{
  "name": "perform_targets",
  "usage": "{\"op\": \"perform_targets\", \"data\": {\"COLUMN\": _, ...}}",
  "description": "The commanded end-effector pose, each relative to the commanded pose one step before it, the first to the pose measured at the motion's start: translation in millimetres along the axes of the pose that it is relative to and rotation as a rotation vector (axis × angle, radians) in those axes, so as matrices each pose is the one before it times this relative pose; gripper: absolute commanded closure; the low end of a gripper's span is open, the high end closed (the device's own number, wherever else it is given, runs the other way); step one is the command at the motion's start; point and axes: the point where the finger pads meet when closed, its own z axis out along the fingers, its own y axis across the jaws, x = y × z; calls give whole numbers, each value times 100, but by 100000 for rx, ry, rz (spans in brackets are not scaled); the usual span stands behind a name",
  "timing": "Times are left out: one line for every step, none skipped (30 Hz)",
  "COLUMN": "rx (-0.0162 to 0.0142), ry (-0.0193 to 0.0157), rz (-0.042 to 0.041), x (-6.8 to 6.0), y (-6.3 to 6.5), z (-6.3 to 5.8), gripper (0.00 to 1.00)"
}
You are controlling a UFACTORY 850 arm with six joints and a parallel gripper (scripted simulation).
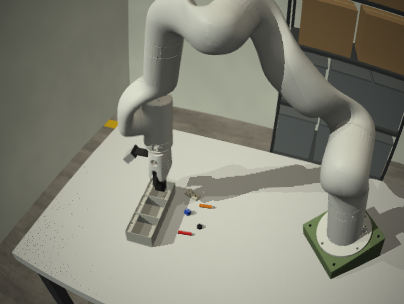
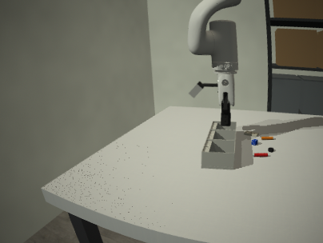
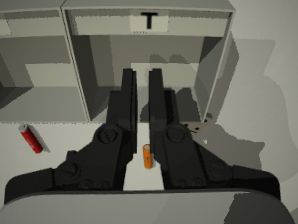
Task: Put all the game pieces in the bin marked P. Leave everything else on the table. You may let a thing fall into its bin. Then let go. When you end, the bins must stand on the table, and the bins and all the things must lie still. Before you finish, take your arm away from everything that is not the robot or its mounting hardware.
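Observation:
A grey bin (image 1: 150, 212) with three compartments in a row stands on the white table. My gripper (image 1: 159, 186) hangs in the mouth of its far end compartment, which the wrist view shows is marked T (image 3: 149, 22). The fingers are shut with a thin gap, and I see nothing between them. To the right of the bin lie a small blue piece (image 1: 187, 212), a small black piece (image 1: 200, 226), a red stick (image 1: 185, 233), an orange stick (image 1: 206, 205) and a small beige thing (image 1: 190, 193). I cannot read the marks on the other compartments.
The arm's green base (image 1: 344, 240) stands at the table's right side. A shelf with cardboard boxes (image 1: 350, 25) is behind the table. The loose things lie close to the bin's right wall, as the exterior view (image 2: 261, 154) also shows.

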Motion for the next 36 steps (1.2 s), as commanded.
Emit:
{"op": "perform_targets", "data": {"rx": -108, "ry": 181, "rz": -49, "x": 132, "y": 21, "z": -1791, "gripper": 93}}
{"op": "perform_targets", "data": {"rx": 0, "ry": 0, "rz": 0, "x": 1, "y": 0, "z": -400, "gripper": 93}}
{"op": "perform_targets", "data": {"rx": 0, "ry": 0, "rz": 0, "x": 1, "y": 0, "z": -400, "gripper": 93}}
{"op": "perform_targets", "data": {"rx": 0, "ry": 0, "rz": 0, "x": 0, "y": 0, "z": -140, "gripper": 93}}
{"op": "perform_targets", "data": {"rx": 0, "ry": 0, "rz": 0, "x": 0, "y": 0, "z": 0, "gripper": 93}}
{"op": "perform_targets", "data": {"rx": 0, "ry": 0, "rz": 0, "x": 0, "y": 0, "z": 0, "gripper": 93}}
{"op": "perform_targets", "data": {"rx": 2, "ry": 4, "rz": -1, "x": -5, "y": 1, "z": 4, "gripper": 93}}
{"op": "perform_targets", "data": {"rx": 0, "ry": -1, "rz": 0, "x": 2, "y": 0, "z": -1, "gripper": 93}}
{"op": "perform_targets", "data": {"rx": 0, "ry": -1, "rz": 0, "x": 1, "y": 0, "z": -1, "gripper": 93}}
{"op": "perform_targets", "data": {"rx": 0, "ry": -1, "rz": 0, "x": 1, "y": 0, "z": -1, "gripper": 93}}
{"op": "perform_targets", "data": {"rx": 2, "ry": 1, "rz": 0, "x": 8, "y": -500, "z": 1, "gripper": 93}}
{"op": "perform_targets", "data": {"rx": 0, "ry": 0, "rz": 0, "x": 0, "y": 0, "z": 0, "gripper": 93}}
{"op": "perform_targets", "data": {"rx": 0, "ry": 0, "rz": 0, "x": 0, "y": 0, "z": 0, "gripper": 93}}
{"op": "perform_targets", "data": {"rx": 2, "ry": 0, "rz": 0, "x": 9, "y": -501, "z": 0, "gripper": 93}}
{"op": "perform_targets", "data": {"rx": 2, "ry": 1, "rz": 0, "x": 7, "y": -500, "z": 1, "gripper": 93}}
{"op": "perform_targets", "data": {"rx": 2, "ry": 2, "rz": 0, "x": 7, "y": -500, "z": 1, "gripper": 93}}
{"op": "perform_targets", "data": {"rx": -1, "ry": -4, "rz": 1, "x": 14, "y": -502, "z": -4, "gripper": 93}}
{"op": "perform_targets", "data": {"rx": 2, "ry": 0, "rz": 0, "x": 8, "y": -501, "z": 0, "gripper": 93}}
{"op": "perform_targets", "data": {"rx": 2, "ry": 0, "rz": 0, "x": 8, "y": -501, "z": 0, "gripper": 93}}
{"op": "perform_targets", "data": {"rx": 2, "ry": 0, "rz": 0, "x": 8, "y": -501, "z": 0, "gripper": 93}}
{"op": "perform_targets", "data": {"rx": 2, "ry": 0, "rz": 0, "x": 8, "y": -501, "z": 0, "gripper": 93}}
{"op": "perform_targets", "data": {"rx": 2, "ry": 0, "rz": 0, "x": 8, "y": -501, "z": 0, "gripper": 93}}
{"op": "perform_targets", "data": {"rx": 2, "ry": 0, "rz": 0, "x": 8, "y": -501, "z": 0, "gripper": 93}}
{"op": "perform_targets", "data": {"rx": 2, "ry": 0, "rz": 0, "x": 8, "y": -501, "z": 0, "gripper": 93}}
{"op": "perform_targets", "data": {"rx": 2, "ry": 0, "rz": 0, "x": 8, "y": -501, "z": 0, "gripper": 93}}
{"op": "perform_targets", "data": {"rx": 2, "ry": 0, "rz": 0, "x": 8, "y": -501, "z": 0, "gripper": 93}}
{"op": "perform_targets", "data": {"rx": 2, "ry": 0, "rz": 0, "x": 8, "y": -501, "z": 0, "gripper": 93}}
{"op": "perform_targets", "data": {"rx": 2, "ry": 0, "rz": 0, "x": 8, "y": -501, "z": 0, "gripper": 93}}
{"op": "perform_targets", "data": {"rx": 0, "ry": 0, "rz": 0, "x": 0, "y": 0, "z": 0, "gripper": 93}}
{"op": "perform_targets", "data": {"rx": 0, "ry": 0, "rz": 0, "x": 0, "y": 0, "z": 0, "gripper": 93}}
{"op": "perform_targets", "data": {"rx": 1, "ry": -1, "rz": 0, "x": 8, "y": -401, "z": -1, "gripper": 93}}
{"op": "perform_targets", "data": {"rx": 0, "ry": 0, "rz": 0, "x": 0, "y": 0, "z": 0, "gripper": 93}}
{"op": "perform_targets", "data": {"rx": 0, "ry": 0, "rz": 0, "x": 0, "y": 0, "z": 0, "gripper": 93}}
{"op": "perform_targets", "data": {"rx": 0, "ry": 0, "rz": 0, "x": 0, "y": 0, "z": 0, "gripper": 93}}
{"op": "perform_targets", "data": {"rx": 0, "ry": 0, "rz": 0, "x": 0, "y": 0, "z": 0, "gripper": 93}}
{"op": "perform_targets", "data": {"rx": 3, "ry": 4, "rz": -1, "x": -4, "y": 2, "z": 4, "gripper": 93}}
